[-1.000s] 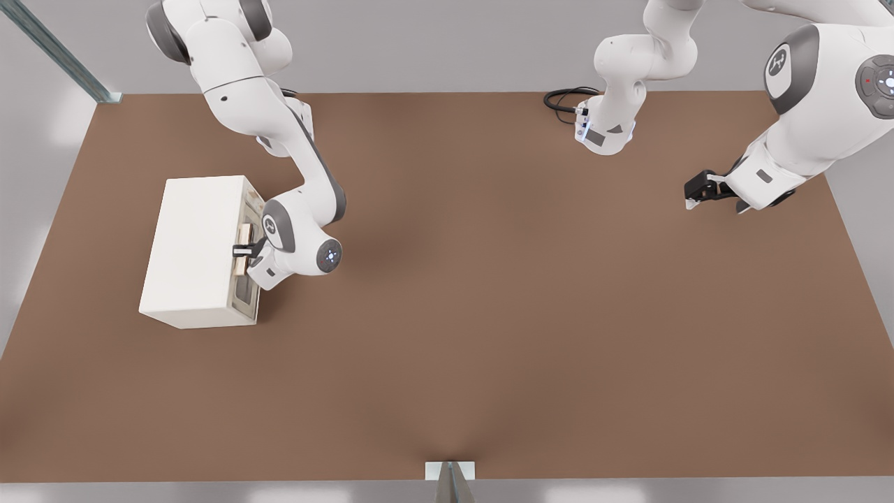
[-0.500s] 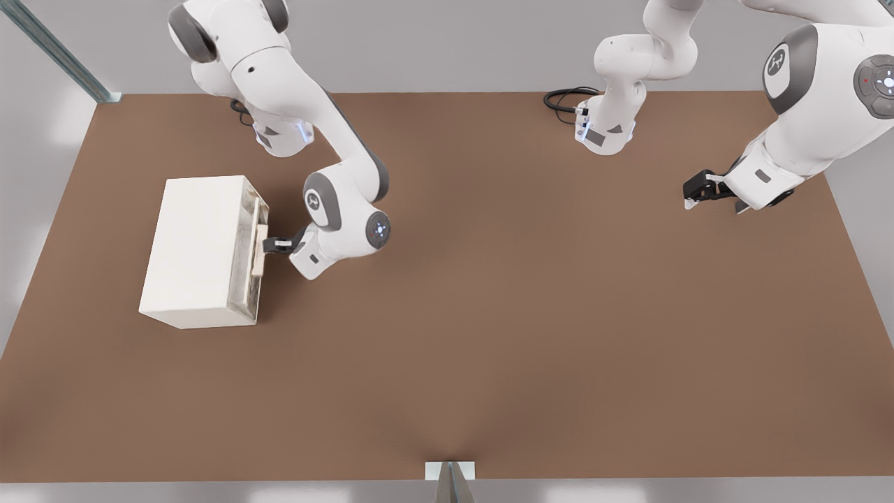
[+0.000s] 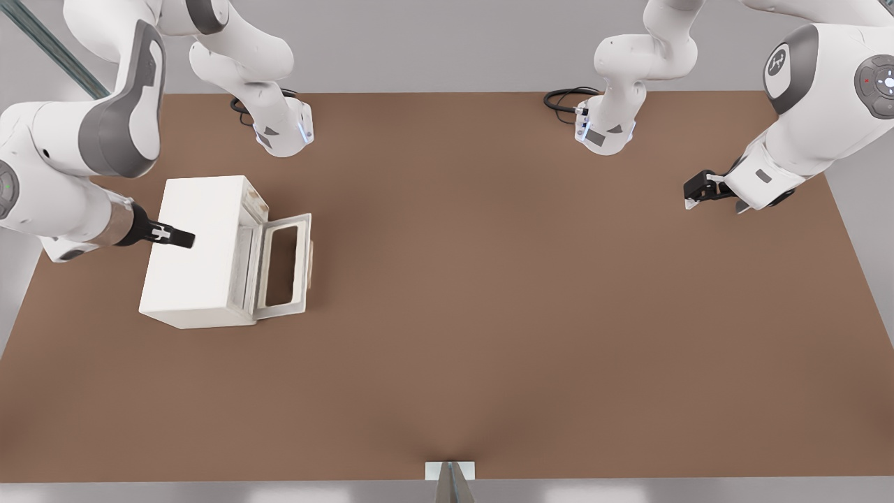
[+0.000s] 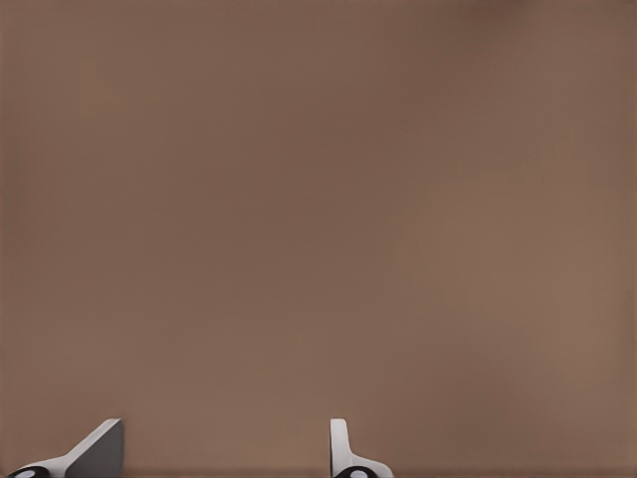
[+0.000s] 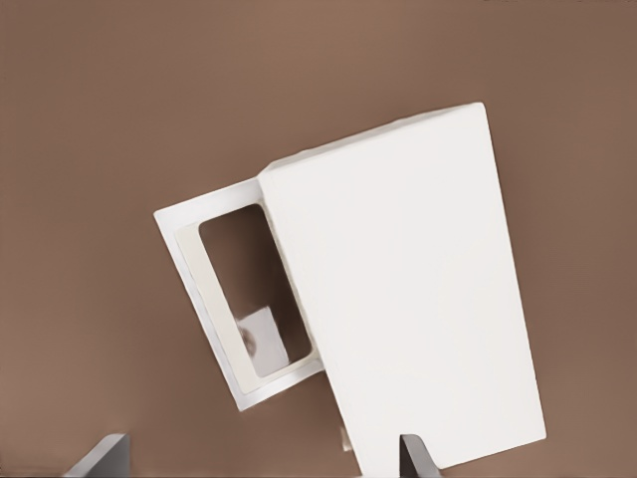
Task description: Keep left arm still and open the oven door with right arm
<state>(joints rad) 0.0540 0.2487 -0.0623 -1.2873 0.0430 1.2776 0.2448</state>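
- Black gripper [image 3: 183,239] of my right arm [image 3: 84,147] is hovering at the front view's left, above the oven's [image 3: 199,251] plain top, fingers [image 5: 416,458] parted and holding nothing.
- Oven door [image 3: 285,262] is lying swung down toward the brown table [image 3: 524,314], window facing up.
- I am seeing its tan handle [image 3: 310,264] at the outer edge.

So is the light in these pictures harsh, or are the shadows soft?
Front view: soft; the table shows only a faint dark smudge beside the open oven door, and the gripper above the oven throws no sharp shadow. Right wrist view: the oven top is washed-out white, the door window holds a pale reflection.
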